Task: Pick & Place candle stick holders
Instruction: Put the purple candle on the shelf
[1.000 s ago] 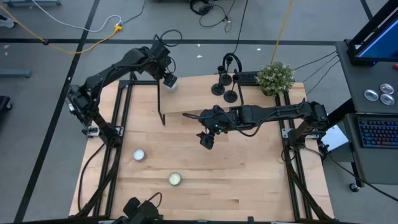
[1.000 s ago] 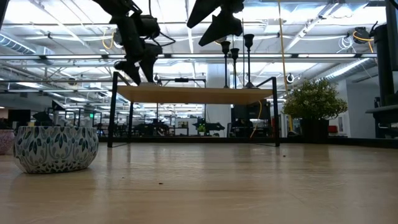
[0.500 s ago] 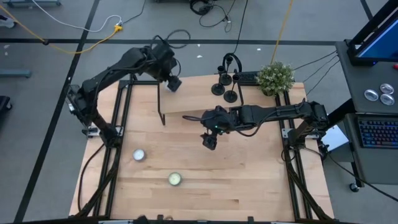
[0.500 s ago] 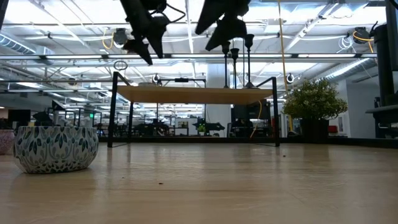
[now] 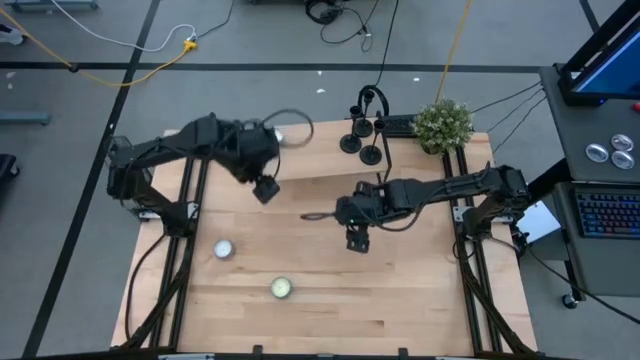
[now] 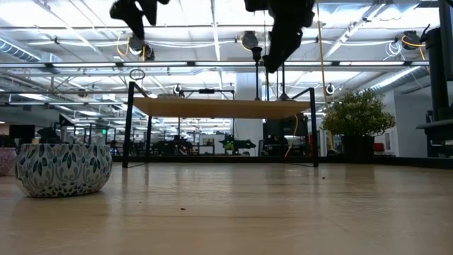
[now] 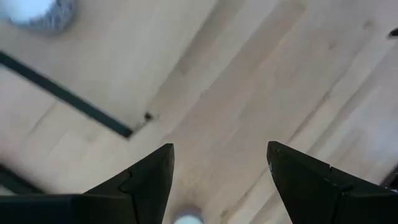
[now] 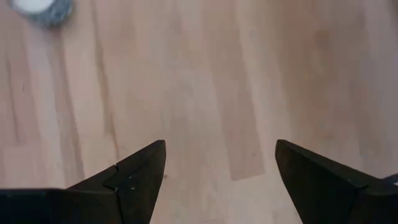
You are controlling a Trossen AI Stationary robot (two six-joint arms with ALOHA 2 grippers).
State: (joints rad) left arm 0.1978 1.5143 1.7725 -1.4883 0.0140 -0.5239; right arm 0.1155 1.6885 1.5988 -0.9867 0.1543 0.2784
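Three black candle stick holders (image 5: 350, 143), (image 5: 363, 125), (image 5: 371, 155) stand on their round bases at the far right of a raised wooden shelf (image 6: 219, 108). Their stems (image 6: 283, 81) show in the low view behind my right arm. My left gripper (image 5: 265, 188) hangs open and empty above the shelf's left part. My right gripper (image 5: 357, 240) hangs open and empty above the table's middle, on the near side of the holders. The right wrist view shows only bare wood between the open fingers (image 7: 217, 180), (image 8: 221, 180).
A white tealight (image 5: 277, 135) lies at the shelf's far left corner. Two more tealights (image 5: 223, 249), (image 5: 281, 288) lie on the table's near left. A patterned candle jar (image 6: 64, 168) stands at the low view's left. A potted plant (image 5: 442, 124) stands at the far right.
My left gripper has left the tealight on the shelf's far left corner and has swung toward the table's near edge, rising in the low view. My right gripper has gone toward the table's right and near edges.
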